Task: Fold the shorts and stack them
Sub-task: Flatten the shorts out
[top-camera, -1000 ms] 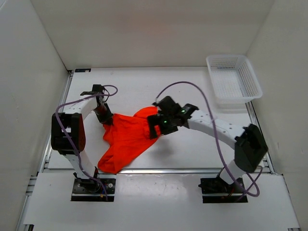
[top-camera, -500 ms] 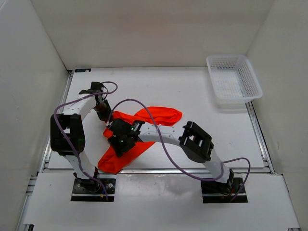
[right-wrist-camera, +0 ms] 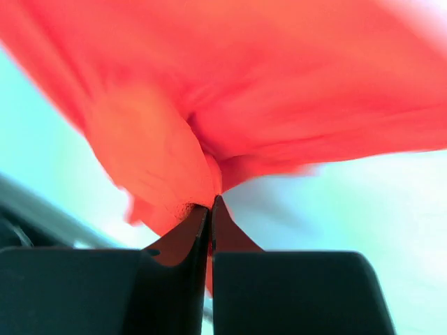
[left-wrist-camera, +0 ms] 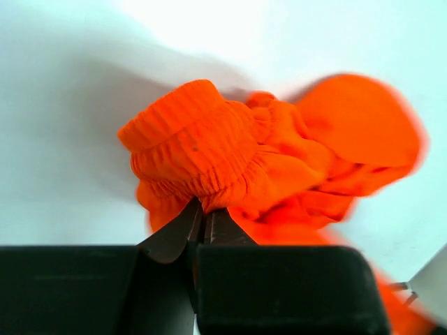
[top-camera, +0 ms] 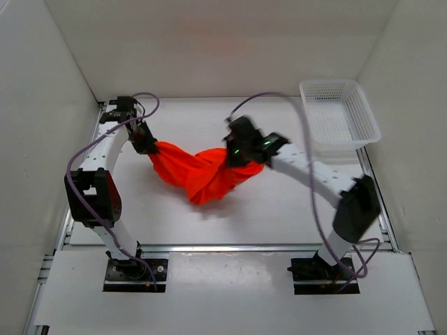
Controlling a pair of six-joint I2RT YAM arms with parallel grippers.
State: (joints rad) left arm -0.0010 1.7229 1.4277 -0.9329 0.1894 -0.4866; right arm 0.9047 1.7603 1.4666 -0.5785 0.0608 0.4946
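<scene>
Well left of the basket [top-camera: 339,85], at the left gripper [top-camera: 143,139]: clamped tight on the elastic waistband of the shorts [top-camera: 201,176], with fingers [left-wrist-camera: 174,234] nearly meeting and cloth bunched between. Hold that pinch firm and avoid yanking further from the basket, or risk slipping off the band. Between the two grippers, left of the basket and raised over the table [top-camera: 279,209]: slung in a sagging swag, lowest fold either brushing the surface or just clear of it, cannot tell which. Nearer the basket, at the right gripper [top-camera: 242,149]: likewise closed on a thin fold of orange cloth, though hard to say which corner. To do this step well, probably spread both grips apart evenly until the sag pulls taut, level them at one height, then lower together and lay the cloth flat with the waistband straight before any fold. Watch for twist in the middle, and shake gently if the legs cling together.
</scene>
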